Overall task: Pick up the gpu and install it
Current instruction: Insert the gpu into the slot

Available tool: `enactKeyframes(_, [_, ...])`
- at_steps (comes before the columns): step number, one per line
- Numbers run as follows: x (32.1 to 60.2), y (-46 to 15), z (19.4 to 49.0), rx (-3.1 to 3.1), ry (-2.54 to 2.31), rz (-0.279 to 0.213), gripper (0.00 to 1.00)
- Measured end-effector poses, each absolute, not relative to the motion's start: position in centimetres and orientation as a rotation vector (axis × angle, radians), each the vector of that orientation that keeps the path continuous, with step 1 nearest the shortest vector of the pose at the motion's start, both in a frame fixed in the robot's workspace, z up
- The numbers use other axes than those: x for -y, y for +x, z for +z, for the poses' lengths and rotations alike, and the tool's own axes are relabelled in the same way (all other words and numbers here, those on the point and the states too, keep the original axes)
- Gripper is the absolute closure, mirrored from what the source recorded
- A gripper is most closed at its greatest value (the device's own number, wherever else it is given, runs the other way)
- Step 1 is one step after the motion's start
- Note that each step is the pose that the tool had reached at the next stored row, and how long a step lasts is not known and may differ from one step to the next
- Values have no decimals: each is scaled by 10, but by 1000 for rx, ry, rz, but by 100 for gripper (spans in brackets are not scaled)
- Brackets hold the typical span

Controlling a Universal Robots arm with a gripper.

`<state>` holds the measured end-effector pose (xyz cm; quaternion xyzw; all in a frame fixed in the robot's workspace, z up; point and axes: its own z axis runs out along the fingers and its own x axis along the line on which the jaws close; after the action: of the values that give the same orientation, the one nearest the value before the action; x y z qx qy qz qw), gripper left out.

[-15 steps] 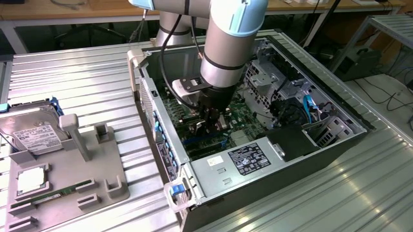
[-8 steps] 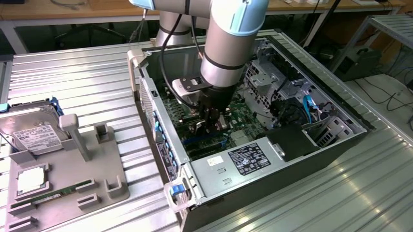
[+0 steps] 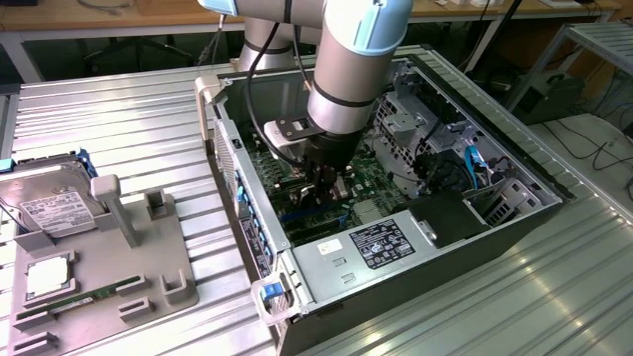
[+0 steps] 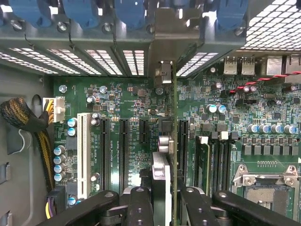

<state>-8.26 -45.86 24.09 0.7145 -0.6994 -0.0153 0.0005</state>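
Black tool fingers, we see, are opening around the gpu, a thin card standing edge-on and upright. The card sits low over the green motherboard, among its expansion slots, with its metal bracket reaching the computer case rear wall. Beside the case, on the metal table, a grey tray holds a hard drive

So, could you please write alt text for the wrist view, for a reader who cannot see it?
Seen edge-on, the gpu stands upright between the gripper fingers, over the green motherboard beside its black expansion slots. Its metal bracket reaches toward the case's vented rear wall; an empty CPU socket lies nearby.
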Motion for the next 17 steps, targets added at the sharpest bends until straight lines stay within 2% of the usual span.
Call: enactKeyframes(17, [459, -83, 242, 2194, 2241, -53, 72])
